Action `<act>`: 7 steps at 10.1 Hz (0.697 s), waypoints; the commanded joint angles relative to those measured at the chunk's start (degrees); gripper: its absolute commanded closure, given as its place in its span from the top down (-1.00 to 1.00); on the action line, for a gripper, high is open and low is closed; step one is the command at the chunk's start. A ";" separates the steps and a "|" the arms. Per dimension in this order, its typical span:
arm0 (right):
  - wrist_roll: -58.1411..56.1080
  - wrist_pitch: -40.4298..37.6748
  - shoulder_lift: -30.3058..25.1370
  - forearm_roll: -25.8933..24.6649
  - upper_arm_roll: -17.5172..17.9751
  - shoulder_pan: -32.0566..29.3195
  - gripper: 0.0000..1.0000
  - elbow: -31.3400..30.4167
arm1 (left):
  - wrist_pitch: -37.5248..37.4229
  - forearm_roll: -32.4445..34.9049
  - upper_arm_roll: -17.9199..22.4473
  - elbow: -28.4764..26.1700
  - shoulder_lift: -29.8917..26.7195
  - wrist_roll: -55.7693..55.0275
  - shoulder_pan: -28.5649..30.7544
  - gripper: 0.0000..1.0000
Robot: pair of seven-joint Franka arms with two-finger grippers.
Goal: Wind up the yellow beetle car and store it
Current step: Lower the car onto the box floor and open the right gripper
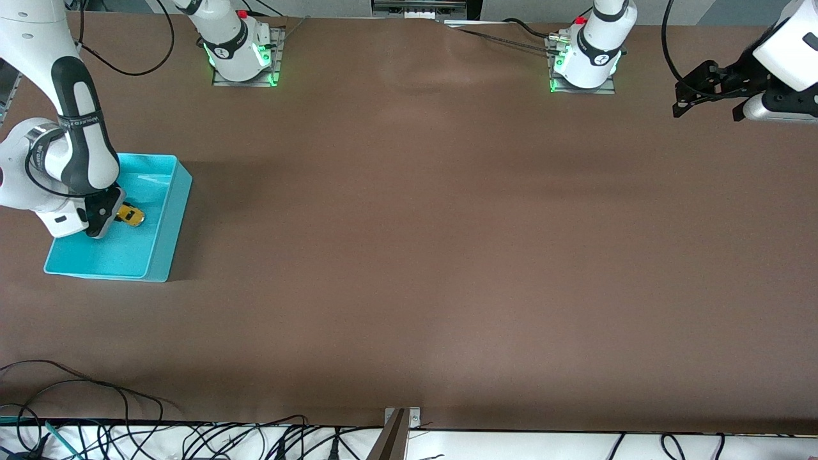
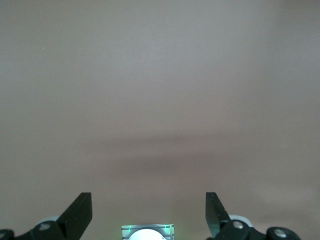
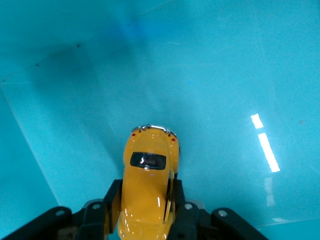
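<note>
The yellow beetle car [image 1: 130, 216] is inside the turquoise bin [image 1: 167, 211] at the right arm's end of the table. My right gripper [image 1: 110, 214] is down in the bin and shut on the car. In the right wrist view the car [image 3: 147, 190] sits between the two black fingers [image 3: 111, 199], which press on its sides, over the bin's floor [image 3: 225, 100]. My left gripper [image 1: 703, 96] is open and empty, held up over the table near the left arm's base. In the left wrist view its black fingers [image 2: 80, 212] stand wide apart over bare table.
The brown table [image 1: 415, 255] stretches between the two arms. Cables [image 1: 96, 409] and a metal clamp [image 1: 399, 428] lie along the table edge nearest the camera. The arm bases [image 1: 239, 51] stand at the edge farthest from the camera.
</note>
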 commanded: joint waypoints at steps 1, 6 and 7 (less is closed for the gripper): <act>-1.72 0.63 2.01 3.29 0.80 -0.05 -1.00 0.96 | -2.20 1.07 0.08 2.25 0.94 -0.71 -0.37 1.00; -1.63 1.60 2.80 3.48 1.32 -0.14 -0.30 0.96 | -2.20 0.98 0.08 2.25 1.03 -0.62 -0.37 1.00; -1.54 1.34 2.80 5.14 1.33 0.03 0.32 1.14 | -2.20 1.07 -0.01 2.25 0.95 -0.62 -0.37 1.00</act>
